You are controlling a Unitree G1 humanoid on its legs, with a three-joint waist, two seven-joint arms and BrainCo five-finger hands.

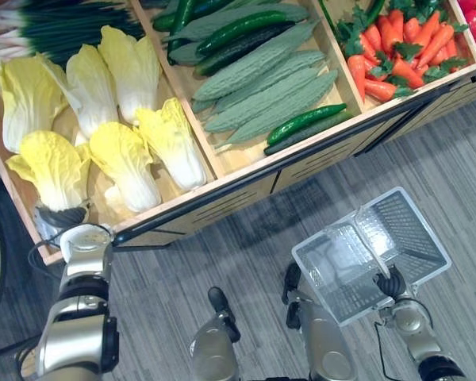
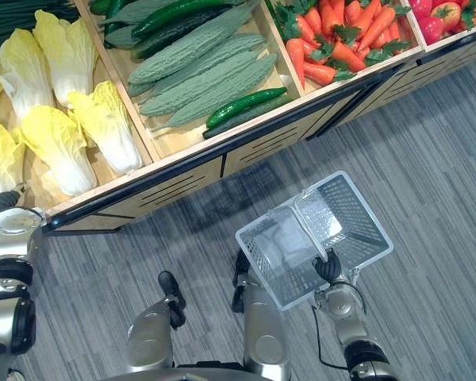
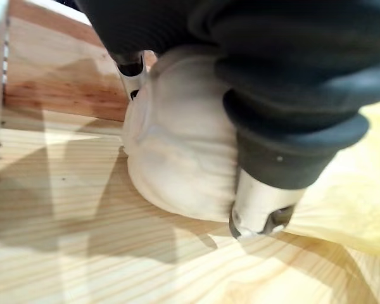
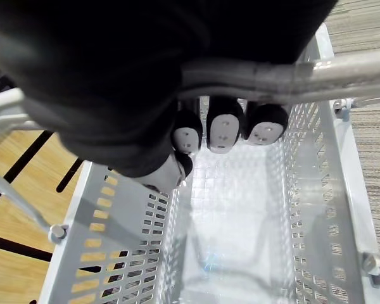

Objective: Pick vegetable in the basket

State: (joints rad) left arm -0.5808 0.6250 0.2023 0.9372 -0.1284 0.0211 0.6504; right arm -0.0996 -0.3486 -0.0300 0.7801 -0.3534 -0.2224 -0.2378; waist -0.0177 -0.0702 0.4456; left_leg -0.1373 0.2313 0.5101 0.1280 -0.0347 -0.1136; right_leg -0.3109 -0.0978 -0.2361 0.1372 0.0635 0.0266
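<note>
Several yellow-white napa cabbages lie in the left compartment of a wooden display stand. My left hand (image 1: 61,216) reaches over the stand's front edge to the nearest cabbage (image 1: 51,167). In the left wrist view its thumb (image 3: 259,212) and a finger curl round the white base of that cabbage (image 3: 177,145), which rests on the wooden floor of the bin. My right hand (image 1: 390,282) hangs low over the floor, its fingers (image 4: 223,132) curled round the metal handle (image 4: 316,73) of an empty pale plastic basket (image 1: 419,232).
The stand (image 1: 246,186) has a dark front rail. Its middle compartment holds bitter gourds (image 1: 262,87) and cucumbers (image 1: 305,121); carrots (image 1: 397,48) fill the right one. Green onions (image 1: 55,24) lie at the back left. Grey plank floor (image 1: 246,254) spreads between stand and basket.
</note>
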